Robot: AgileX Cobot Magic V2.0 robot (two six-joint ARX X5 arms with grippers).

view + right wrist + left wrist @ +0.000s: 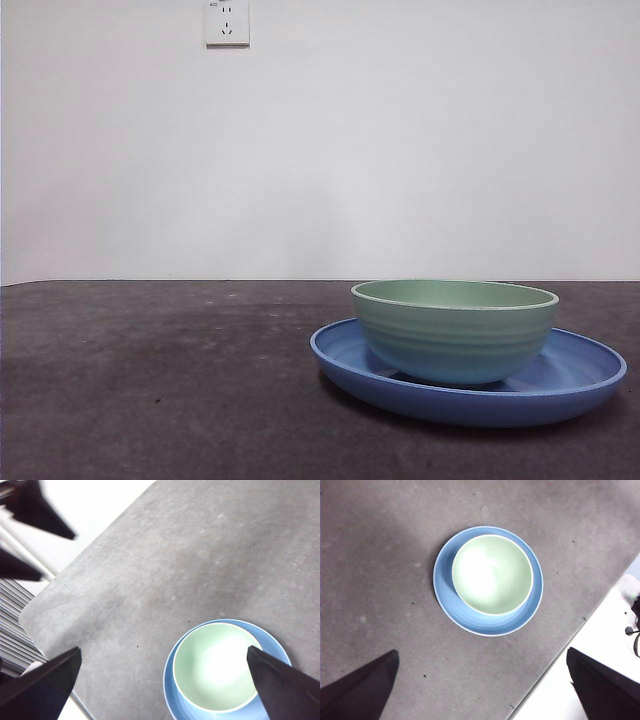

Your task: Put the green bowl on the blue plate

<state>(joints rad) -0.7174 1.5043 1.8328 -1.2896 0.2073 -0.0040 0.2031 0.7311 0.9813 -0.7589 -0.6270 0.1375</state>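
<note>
The bowl point(455, 330) stands upright on the plate point(575, 380), mouth up and empty, its base resting in the plate's well. Being round, it has no long axis; its ridges run level around the wall. Seen from the left wrist, the bowl point(492, 574) sits off-centre on the plate point(470, 617), crowded toward the rim at about 1 o'clock, with the widest band of blue showing at about 7 o'clock. In the right wrist view the bowl point(216, 666) again fills most of the plate point(172, 700), and only a thin blue crescent shows around it.

The plate lies flat on the dark grey tabletop point(150, 390), at the right of the front view and near its front.

Both arms hang high above, well apart from the dishes. The left end effector point(482, 690) has its jaws spread wide and holds nothing. The right end effector point(162, 680) is likewise wide and empty, one jaw overlapping the bowl's edge in its view only.

A white wall socket point(227, 22) sits high on the wall behind.
</note>
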